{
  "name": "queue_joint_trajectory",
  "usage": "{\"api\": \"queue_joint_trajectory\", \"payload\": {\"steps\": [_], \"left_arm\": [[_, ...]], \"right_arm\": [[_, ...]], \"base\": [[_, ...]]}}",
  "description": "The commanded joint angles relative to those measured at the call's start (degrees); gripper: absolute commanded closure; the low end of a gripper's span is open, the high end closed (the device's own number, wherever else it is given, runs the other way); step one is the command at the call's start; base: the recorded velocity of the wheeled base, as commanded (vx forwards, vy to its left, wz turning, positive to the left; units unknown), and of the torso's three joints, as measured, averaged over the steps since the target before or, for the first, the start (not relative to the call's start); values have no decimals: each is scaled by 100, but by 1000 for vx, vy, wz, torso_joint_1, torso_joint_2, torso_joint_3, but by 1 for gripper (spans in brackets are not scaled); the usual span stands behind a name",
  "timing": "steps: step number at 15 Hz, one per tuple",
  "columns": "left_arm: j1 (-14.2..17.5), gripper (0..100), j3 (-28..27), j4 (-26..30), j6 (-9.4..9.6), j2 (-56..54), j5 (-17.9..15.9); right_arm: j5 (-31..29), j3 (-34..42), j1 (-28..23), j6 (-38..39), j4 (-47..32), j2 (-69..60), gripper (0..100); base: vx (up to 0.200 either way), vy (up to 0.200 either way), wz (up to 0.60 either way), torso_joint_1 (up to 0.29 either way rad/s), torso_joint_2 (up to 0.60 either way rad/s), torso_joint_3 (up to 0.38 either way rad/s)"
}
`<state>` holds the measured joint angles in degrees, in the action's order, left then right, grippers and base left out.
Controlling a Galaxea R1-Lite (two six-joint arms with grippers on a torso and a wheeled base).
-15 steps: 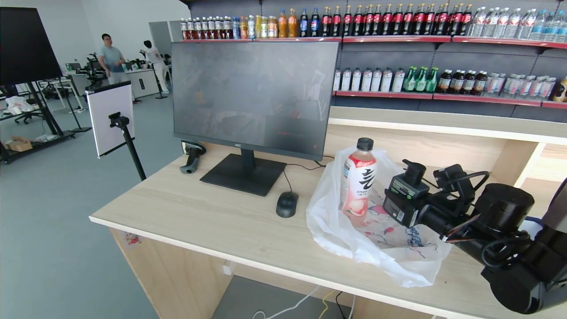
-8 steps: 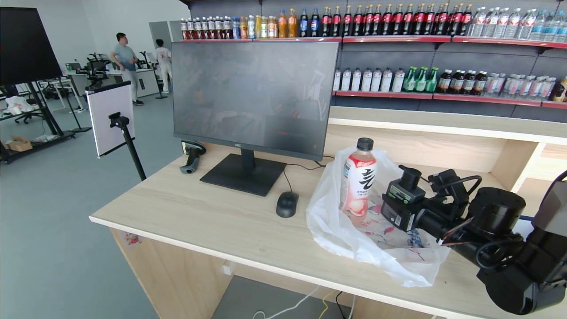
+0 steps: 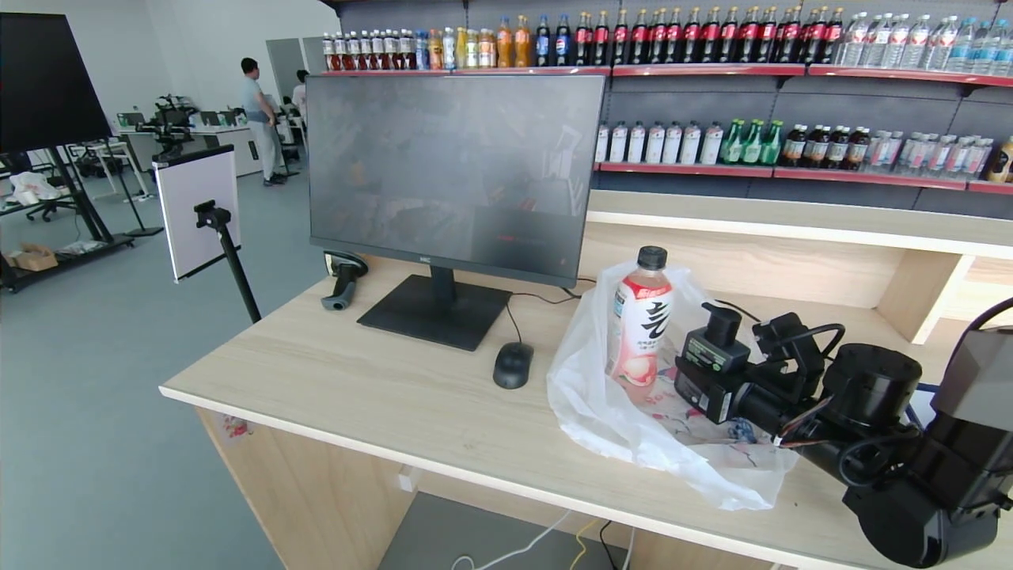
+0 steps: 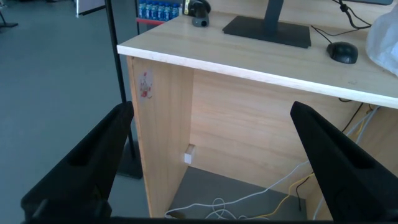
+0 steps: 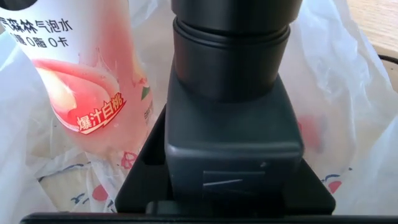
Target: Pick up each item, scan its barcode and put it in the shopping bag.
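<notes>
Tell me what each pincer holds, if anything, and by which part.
Right pincer apparently grips a black square-bodied bottle with a round cap by its body, at the end away from the cap. Left pincer, open, holds nothing.

The right arm [image 3: 886, 427] comes in from the robot's right side, low and nearly level, with its forearm stretched toward the robot's left and slightly away from the body. At its far end the wrist carries the right gripper [image 3: 707, 360], which points leftward. The left gripper [image 4: 211, 107] is held low, its jaws spread wide apart and its dark fingers [image 4: 93, 162] straight.
</notes>
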<state>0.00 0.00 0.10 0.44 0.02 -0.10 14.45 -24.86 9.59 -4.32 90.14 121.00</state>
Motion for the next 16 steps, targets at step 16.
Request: {"api": "queue_joint_trajectory", "payload": {"steps": [16], "left_arm": [[0,0,0,-1,9,-2,1]], "right_arm": [[6,130,333,10,-14,239,100]], "base": [[0,0,0,0,0,0]]}}
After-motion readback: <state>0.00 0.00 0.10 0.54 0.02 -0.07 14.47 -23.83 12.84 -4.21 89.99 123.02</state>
